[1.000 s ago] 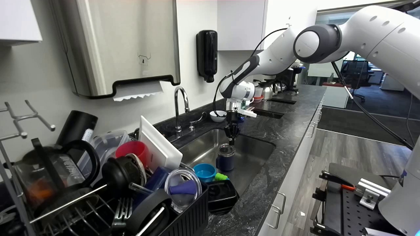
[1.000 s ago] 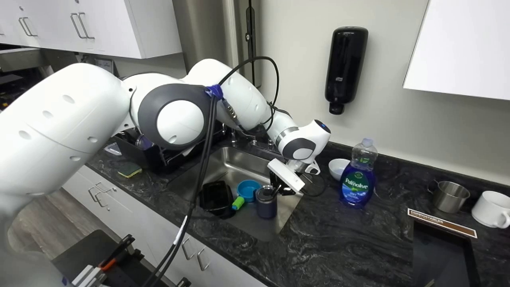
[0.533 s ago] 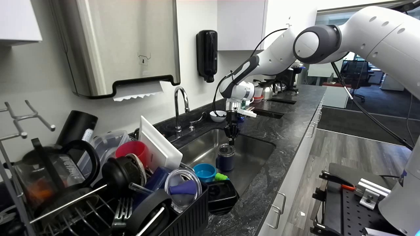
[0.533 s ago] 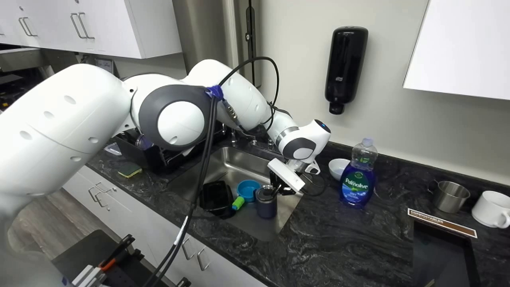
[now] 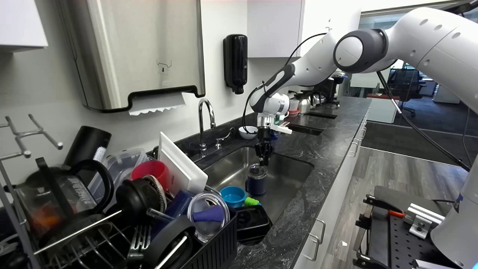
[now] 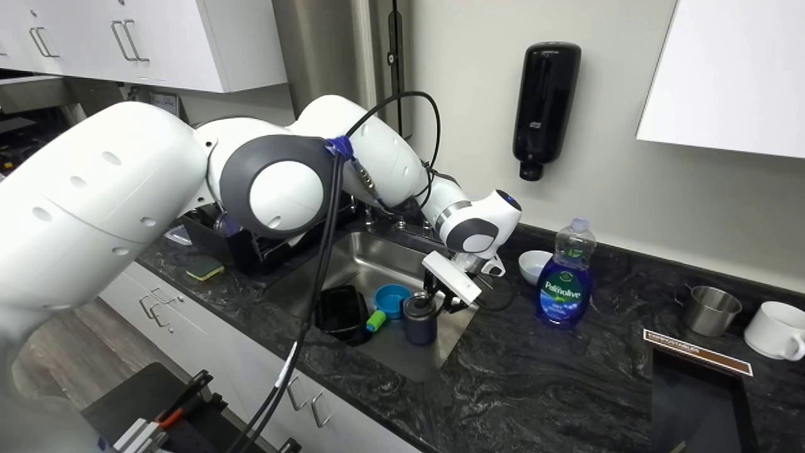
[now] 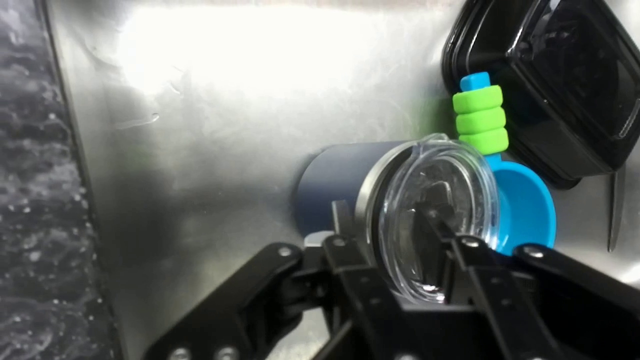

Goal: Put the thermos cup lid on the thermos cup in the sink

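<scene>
Nearest in the wrist view, your gripper [image 7: 386,215] has its fingers spread at the clear lid [image 7: 452,175]; you cannot see whether they touch. The lid lies atop the thermos cup [image 7: 332,177], upright in the sink [image 7: 240,150], a blue cup [image 7: 525,210] to its right in that view.

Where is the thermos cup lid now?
In the wrist view, right of centre, the lid lies atop the thermos cup, just left of the blue cup.
</scene>
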